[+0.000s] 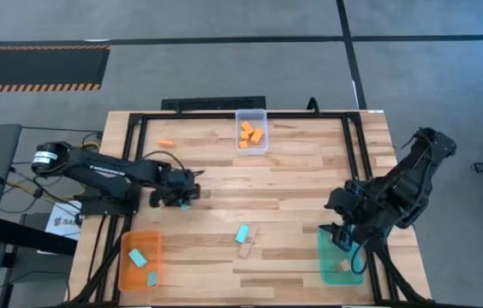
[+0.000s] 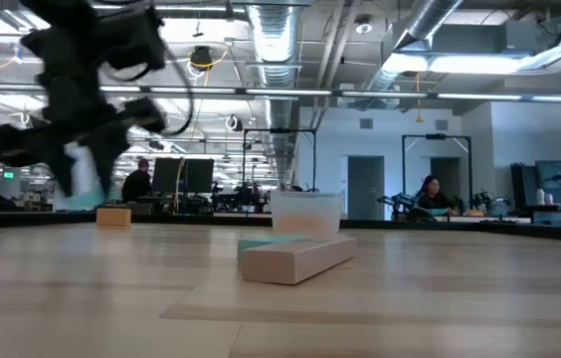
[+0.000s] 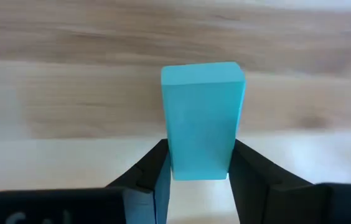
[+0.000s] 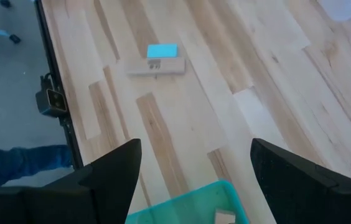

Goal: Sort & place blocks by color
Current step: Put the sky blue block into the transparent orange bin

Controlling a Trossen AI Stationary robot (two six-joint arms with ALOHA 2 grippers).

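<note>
My left gripper [image 1: 181, 199] is at the table's left, shut on a light blue block [image 3: 201, 118] that is off the table in the low view [image 2: 82, 184]. Another light blue block [image 1: 242, 233] leans on a tan block [image 1: 248, 246] near the table's middle front. One orange block [image 1: 166, 143] lies alone at the far left. My right gripper [image 4: 194, 168] hangs open over the teal-green tray [image 1: 340, 255], which has a tan block [image 1: 342, 266] in it. My left gripper pinches the light blue block between its two fingers [image 3: 152, 177], on two opposite sides at one end [image 3: 177, 167]. The fingers point steeply down from above. The block sticks out past the fingertips, lifted clear of the table.
An orange tray [image 1: 123, 267] at the near left holds two light blue blocks. A clear tray [image 1: 252, 115] at the far middle holds several orange blocks. A black frame runs along the table's edges.
</note>
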